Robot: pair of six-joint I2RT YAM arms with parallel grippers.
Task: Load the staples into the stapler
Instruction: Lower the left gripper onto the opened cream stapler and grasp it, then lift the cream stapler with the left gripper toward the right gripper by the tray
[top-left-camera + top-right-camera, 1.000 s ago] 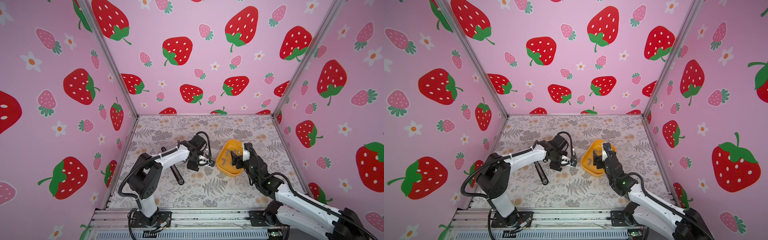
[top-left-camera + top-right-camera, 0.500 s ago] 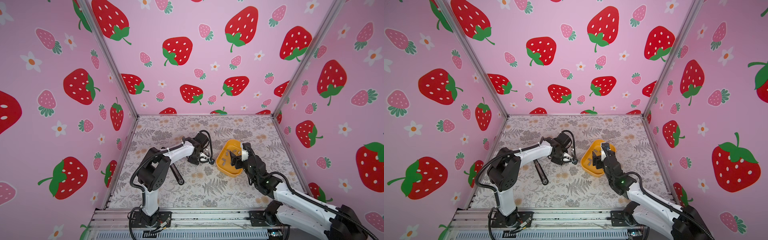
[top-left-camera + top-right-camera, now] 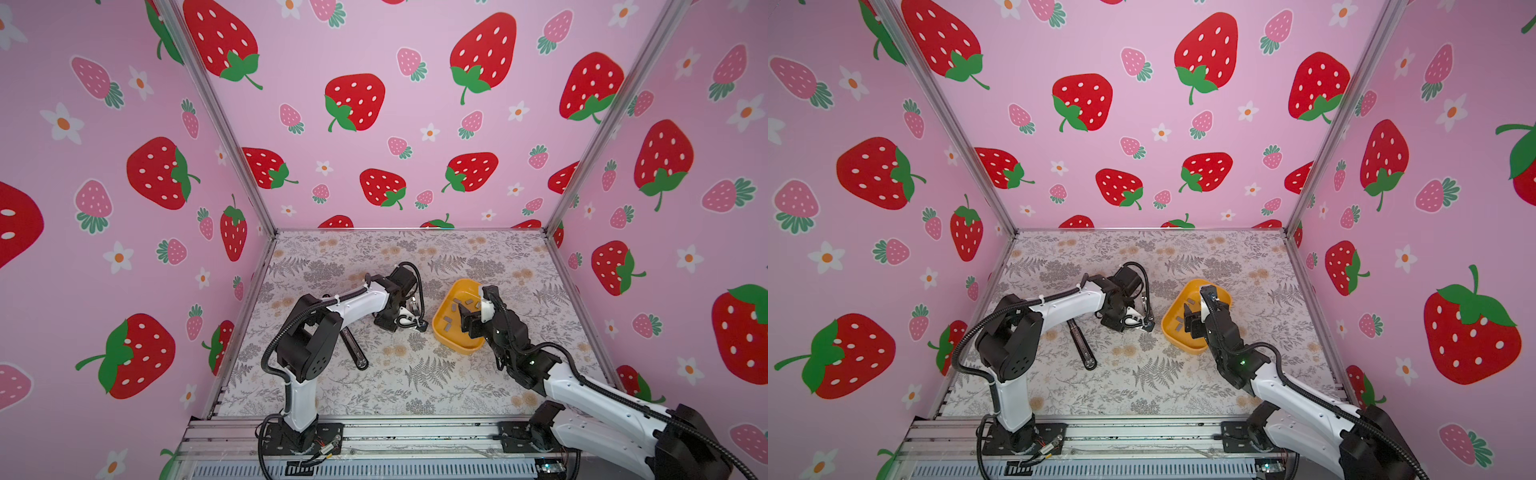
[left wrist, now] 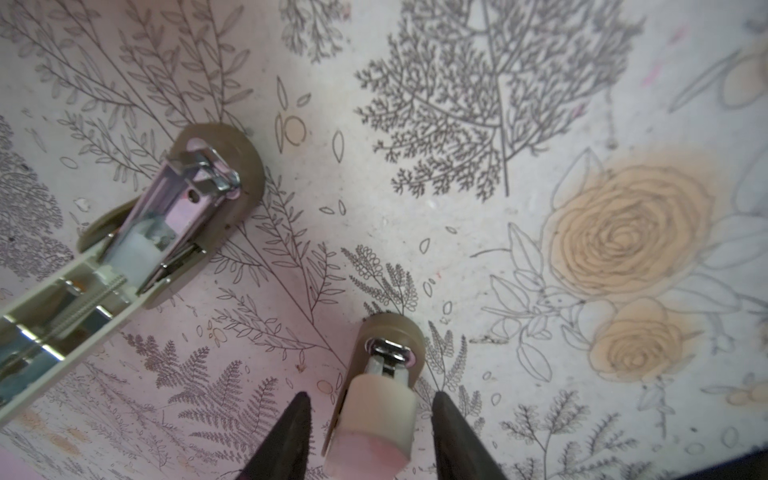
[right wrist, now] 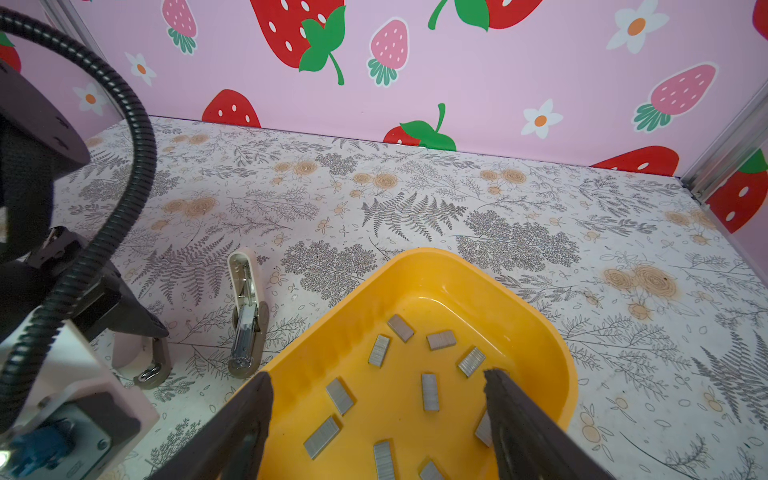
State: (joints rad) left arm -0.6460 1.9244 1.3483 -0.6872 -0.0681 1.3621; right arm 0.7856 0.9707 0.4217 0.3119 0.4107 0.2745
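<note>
Fingers [image 4: 291, 440] of the left tool [image 4: 370, 395] flank the cream head of a second stapler, apart from the opened one [image 4: 166, 232]. Slivers of bench [image 4: 457, 208] show on either side, so a firm clamp cannot be told. The right tool [image 5: 379, 374] hangs with jaws wide apart over the yellow tray [image 5: 532, 332], where the staples [image 5: 430, 390] lie scattered, just beside the opened stapler.

Left gripper [image 3: 1140, 323] hanging low over the flowered table [image 3: 1142, 386], just beside the yellow tray [image 3: 1183, 345], its arm crossing above one end of a long black bar [image 3: 1080, 343] lying flat. Right gripper [image 3: 1196, 305] hovering over the tray, partly hiding the grey staples [image 3: 1179, 321] lying inside.
</note>
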